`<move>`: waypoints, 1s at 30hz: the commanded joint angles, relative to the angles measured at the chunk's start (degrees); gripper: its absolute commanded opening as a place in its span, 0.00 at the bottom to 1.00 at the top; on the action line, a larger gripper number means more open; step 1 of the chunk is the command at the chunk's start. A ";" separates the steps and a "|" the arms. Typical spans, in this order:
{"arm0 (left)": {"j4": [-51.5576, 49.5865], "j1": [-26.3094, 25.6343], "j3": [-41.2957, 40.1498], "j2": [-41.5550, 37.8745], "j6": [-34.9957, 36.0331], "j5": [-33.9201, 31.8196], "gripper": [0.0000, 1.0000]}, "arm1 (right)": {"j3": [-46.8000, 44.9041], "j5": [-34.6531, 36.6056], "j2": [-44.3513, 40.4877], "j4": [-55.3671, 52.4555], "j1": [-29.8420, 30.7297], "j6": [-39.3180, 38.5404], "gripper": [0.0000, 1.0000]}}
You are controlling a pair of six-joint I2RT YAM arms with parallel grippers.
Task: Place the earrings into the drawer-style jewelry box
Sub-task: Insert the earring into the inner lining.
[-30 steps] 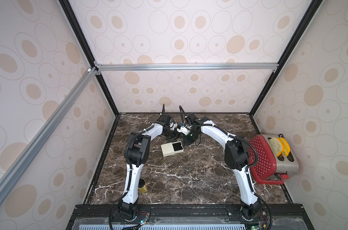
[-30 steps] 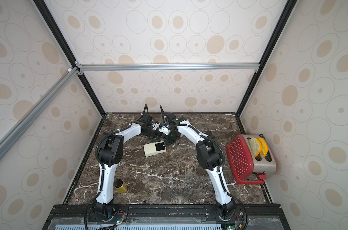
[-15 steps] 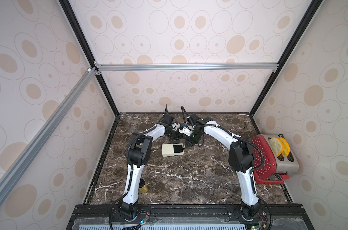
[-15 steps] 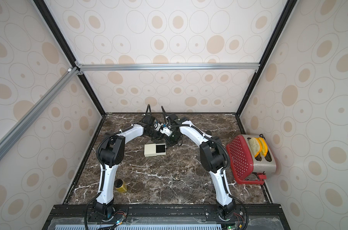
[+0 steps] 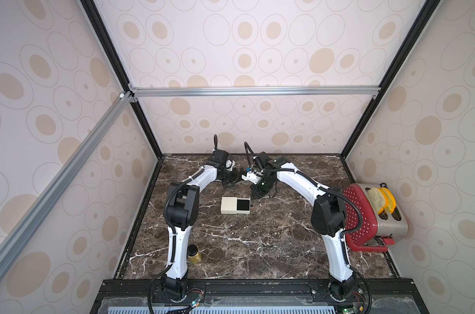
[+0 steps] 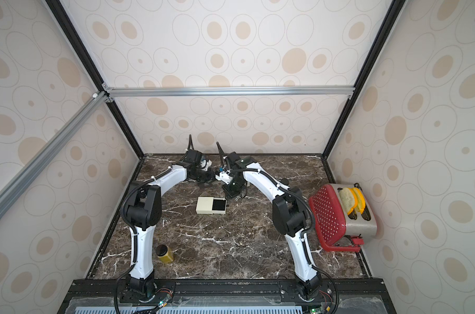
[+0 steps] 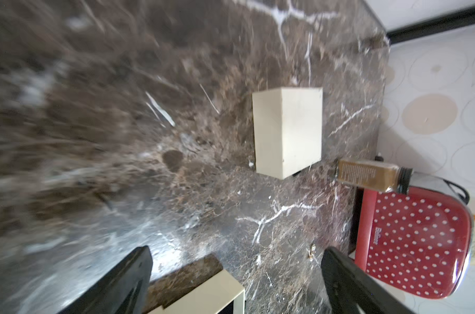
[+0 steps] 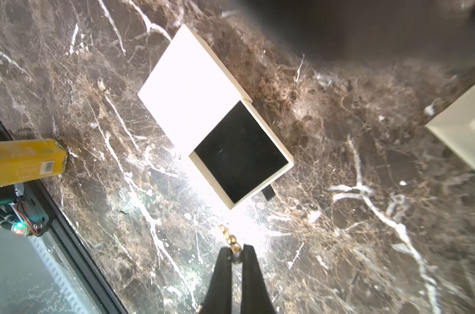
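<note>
While the right arm keeps its pinch, the left gripper (image 7: 236,251) has just let its fingers out to their full spread. I see nothing held between them. A cream-edged corner (image 7: 203,297) shows beneath them in the left wrist view, and I cannot tell what it is. I read this as the left arm having finished its part.

The right gripper (image 8: 235,251) is almost fully closed on a gold earring (image 8: 232,239), whose bead pokes out past the tips. It hangs over the marble table (image 5: 258,244), just short of the jewelry box (image 5: 231,205). The drawer (image 8: 240,152) is slid out towards it, with the black lining bare and nothing inside, so no earring has been placed yet.

A gold speck (image 7: 311,251) lies on the marble near the left fingers. It may be the second earring, but it is too small to say.

The spice jar (image 6: 164,254) and red toaster (image 6: 364,228) stand well apart from the box. Nothing blocks the path to the drawer. My one worry is how close the two wrists are at the back of the table.
</note>
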 commanded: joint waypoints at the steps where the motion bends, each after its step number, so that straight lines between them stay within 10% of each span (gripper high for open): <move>1: -2.64 1.39 -1.56 -5.48 -0.23 -4.59 0.99 | 7.05 2.75 5.74 -7.61 1.02 -0.87 0.00; 9: -6.29 3.33 -8.82 -10.91 3.69 -8.00 0.99 | 23.93 3.62 16.38 -15.11 2.57 0.11 0.00; 30: -7.19 3.63 -12.43 -12.32 4.88 -7.27 0.99 | 25.82 3.03 22.65 -12.32 4.23 4.91 0.00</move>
